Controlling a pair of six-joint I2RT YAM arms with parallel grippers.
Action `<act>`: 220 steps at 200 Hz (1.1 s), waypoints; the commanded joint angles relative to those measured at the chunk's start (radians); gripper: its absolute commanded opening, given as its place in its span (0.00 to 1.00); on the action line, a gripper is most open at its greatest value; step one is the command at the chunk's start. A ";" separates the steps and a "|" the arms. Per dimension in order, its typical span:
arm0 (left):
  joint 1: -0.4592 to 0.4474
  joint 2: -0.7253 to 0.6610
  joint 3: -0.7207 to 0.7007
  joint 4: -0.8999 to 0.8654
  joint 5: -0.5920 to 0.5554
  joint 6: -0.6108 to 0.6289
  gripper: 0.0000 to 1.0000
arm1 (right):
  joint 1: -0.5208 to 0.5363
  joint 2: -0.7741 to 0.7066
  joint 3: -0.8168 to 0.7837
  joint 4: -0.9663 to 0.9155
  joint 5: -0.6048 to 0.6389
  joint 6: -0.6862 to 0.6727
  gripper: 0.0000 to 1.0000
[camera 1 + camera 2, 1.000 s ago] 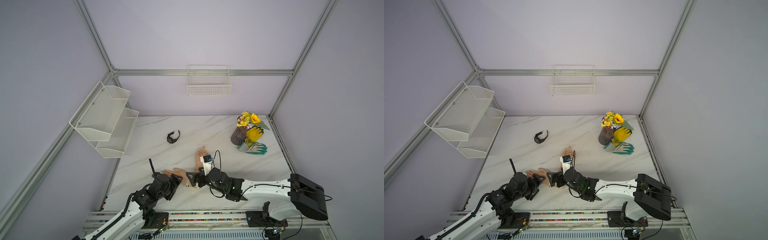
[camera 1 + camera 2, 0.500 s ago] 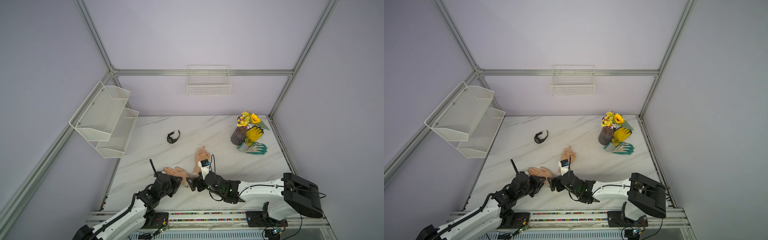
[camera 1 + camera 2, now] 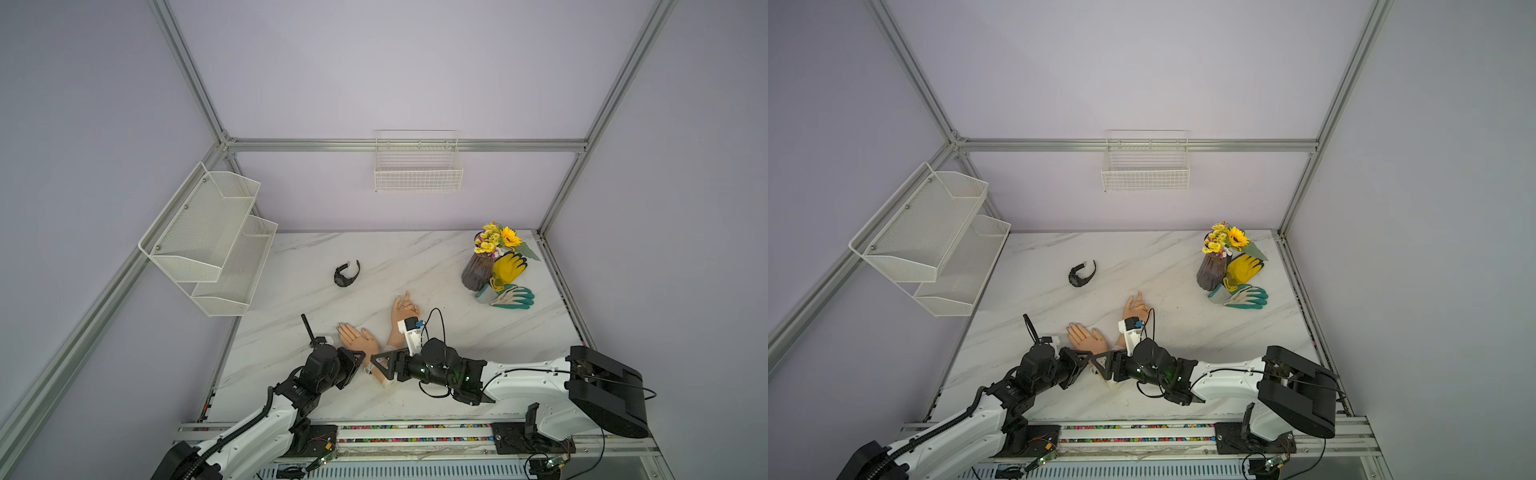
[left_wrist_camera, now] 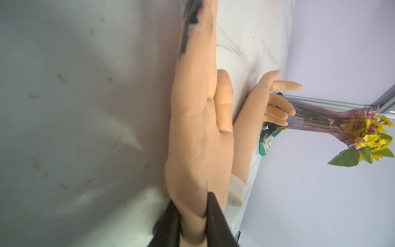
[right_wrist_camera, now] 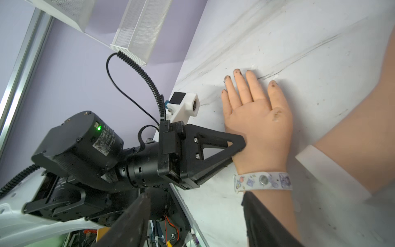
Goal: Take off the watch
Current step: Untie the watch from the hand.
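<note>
**Soft strap on a pinned wrist**

The watch band (image 5: 263,180), white with small printed pictures and a metal snap stud (image 5: 263,180), wraps the wrist of the mannequin hand (image 5: 256,128), which lies flat on the marble table (image 3: 415,257). The left gripper (image 4: 193,216) is clamped across the heel of that hand, pinning it. The right gripper (image 5: 196,198) has its jaws well apart and holds nothing; one finger lies over the forearm just beside the band. The strap looks thin, light and pliable, likely to bend rather than slide. The stud, or the strap edge next to it, seems the place to take hold. A black wristwatch (image 3: 346,274) lies well apart
</note>
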 commanded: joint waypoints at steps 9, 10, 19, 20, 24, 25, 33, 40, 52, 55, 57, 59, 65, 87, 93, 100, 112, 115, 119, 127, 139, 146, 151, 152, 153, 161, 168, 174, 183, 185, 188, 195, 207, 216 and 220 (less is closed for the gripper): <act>0.004 0.019 -0.017 0.001 0.013 0.068 0.00 | -0.070 0.064 -0.014 0.063 -0.069 0.093 0.61; 0.004 0.018 -0.017 0.003 0.013 0.068 0.00 | -0.071 0.063 -0.013 0.062 -0.069 0.093 0.61; 0.006 0.013 -0.022 0.005 0.015 0.065 0.00 | -0.078 0.072 -0.014 0.059 -0.057 0.095 0.60; 0.006 0.013 -0.023 0.006 0.015 0.065 0.00 | -0.078 0.073 -0.015 0.058 -0.056 0.095 0.60; 0.006 0.009 -0.024 0.005 0.014 0.064 0.00 | -0.079 0.076 -0.015 0.058 -0.052 0.095 0.60; 0.006 0.008 -0.025 0.005 0.013 0.064 0.00 | -0.079 0.077 -0.015 0.058 -0.051 0.095 0.60; 0.006 0.002 -0.027 0.001 0.013 0.065 0.00 | -0.080 0.084 -0.013 0.059 -0.051 0.085 0.60; 0.006 -0.006 -0.028 -0.002 0.012 0.068 0.00 | -0.080 0.091 -0.010 0.063 -0.052 0.080 0.59; 0.006 -0.017 -0.032 -0.002 0.011 0.075 0.00 | -0.080 0.111 -0.005 0.086 -0.069 0.071 0.59; 0.005 -0.019 -0.031 -0.002 0.012 0.077 0.00 | -0.080 0.117 -0.003 0.094 -0.075 0.070 0.59; 0.006 -0.021 -0.032 -0.002 0.012 0.078 0.00 | -0.081 0.123 -0.001 0.096 -0.080 0.069 0.59; 0.006 -0.022 -0.033 -0.002 0.011 0.079 0.00 | -0.082 0.127 0.001 0.101 -0.083 0.069 0.59; 0.007 -0.027 -0.033 -0.003 0.008 0.079 0.00 | -0.081 0.145 0.009 0.111 -0.088 0.069 0.58; 0.008 -0.043 -0.031 -0.016 0.004 0.088 0.00 | -0.080 0.207 0.041 0.102 -0.079 0.071 0.56; 0.008 -0.046 -0.030 -0.021 0.005 0.089 0.00 | -0.080 0.215 0.044 0.107 -0.074 0.070 0.56; 0.008 -0.049 -0.029 -0.027 0.004 0.088 0.00 | -0.081 0.221 0.044 0.118 -0.074 0.072 0.56; 0.008 -0.055 -0.029 -0.034 -0.001 0.089 0.00 | -0.080 0.228 0.046 0.131 -0.082 0.072 0.55; 0.008 -0.056 -0.029 -0.035 -0.002 0.088 0.00 | -0.080 0.229 0.048 0.131 -0.082 0.072 0.55; 0.007 -0.057 -0.028 -0.037 -0.003 0.088 0.00 | -0.080 0.232 0.050 0.127 -0.081 0.072 0.55; 0.007 -0.059 -0.030 -0.039 -0.007 0.088 0.00 | -0.079 0.233 0.050 0.123 -0.087 0.070 0.52; 0.007 -0.061 -0.026 -0.057 -0.016 0.081 0.00 | -0.079 0.232 0.044 0.141 -0.108 0.073 0.47; 0.007 -0.060 -0.022 -0.078 -0.026 0.076 0.00 | -0.077 0.229 0.034 0.158 -0.118 0.080 0.44; 0.008 -0.059 -0.017 -0.093 -0.034 0.072 0.00 | -0.077 0.227 0.023 0.169 -0.125 0.089 0.43; 0.008 -0.059 -0.016 -0.097 -0.035 0.072 0.00 | -0.078 0.227 0.021 0.172 -0.125 0.090 0.42; 0.008 -0.058 -0.014 -0.102 -0.037 0.072 0.00 | -0.077 0.226 0.020 0.175 -0.125 0.091 0.42; 0.008 -0.055 -0.003 -0.128 -0.046 0.074 0.00 | -0.076 0.226 0.007 0.191 -0.135 0.105 0.42; 0.008 -0.052 0.008 -0.149 -0.049 0.079 0.00 | -0.074 0.228 -0.001 0.205 -0.143 0.114 0.41; 0.007 -0.047 0.017 -0.160 -0.049 0.086 0.00 | -0.073 0.232 -0.007 0.220 -0.151 0.119 0.41; 0.008 -0.042 0.027 -0.165 -0.047 0.092 0.00 | -0.071 0.241 -0.014 0.240 -0.164 0.130 0.41; 0.008 -0.040 0.028 -0.165 -0.046 0.093 0.00 | -0.070 0.243 -0.015 0.245 -0.166 0.133 0.41; 0.007 -0.037 0.029 -0.164 -0.045 0.091 0.00 | -0.068 0.246 -0.015 0.251 -0.169 0.137 0.41; 0.007 -0.033 0.031 -0.163 -0.045 0.091 0.00 | -0.064 0.252 -0.017 0.263 -0.174 0.143 0.40; 0.008 -0.026 0.034 -0.159 -0.045 0.091 0.00 | -0.059 0.260 -0.017 0.275 -0.177 0.151 0.40; 0.007 -0.021 0.034 -0.160 -0.045 0.090 0.00 | -0.058 0.265 -0.019 0.284 -0.181 0.159 0.40; 0.008 -0.020 0.034 -0.157 -0.045 0.090 0.00 | -0.058 0.267 -0.022 0.293 -0.185 0.163 0.40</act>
